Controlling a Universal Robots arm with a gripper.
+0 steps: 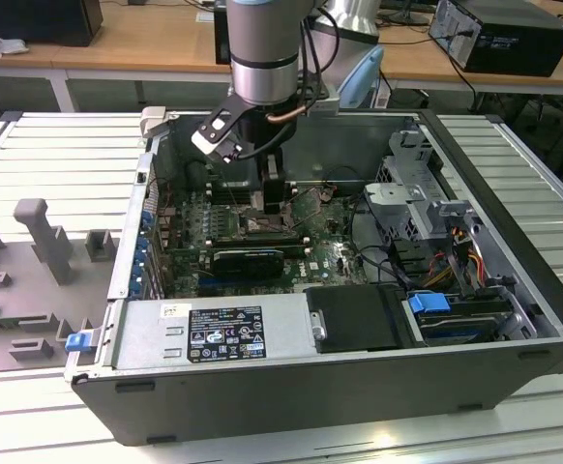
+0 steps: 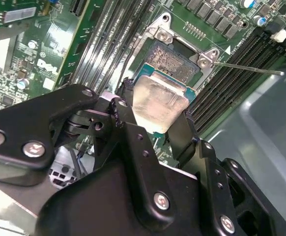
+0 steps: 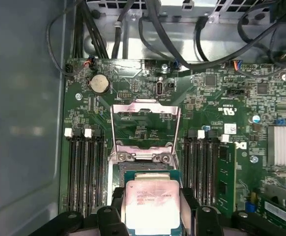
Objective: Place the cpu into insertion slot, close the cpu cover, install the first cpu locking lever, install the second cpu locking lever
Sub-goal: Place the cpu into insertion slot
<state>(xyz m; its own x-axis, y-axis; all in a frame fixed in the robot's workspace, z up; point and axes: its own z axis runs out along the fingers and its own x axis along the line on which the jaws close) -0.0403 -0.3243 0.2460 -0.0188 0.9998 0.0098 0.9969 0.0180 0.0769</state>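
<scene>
We see the gripper (image 2: 154, 125) with fingers (image 2: 128, 123) clamped on opposite edges of the cpu (image 2: 157, 101), which sits between them only partly over the insertion slot (image 2: 175, 61). The cpu cover (image 3: 143, 110) is flipped open.

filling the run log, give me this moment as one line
gripper shut on cpu | cpu partly over insertion slot | cpu cover open
</scene>
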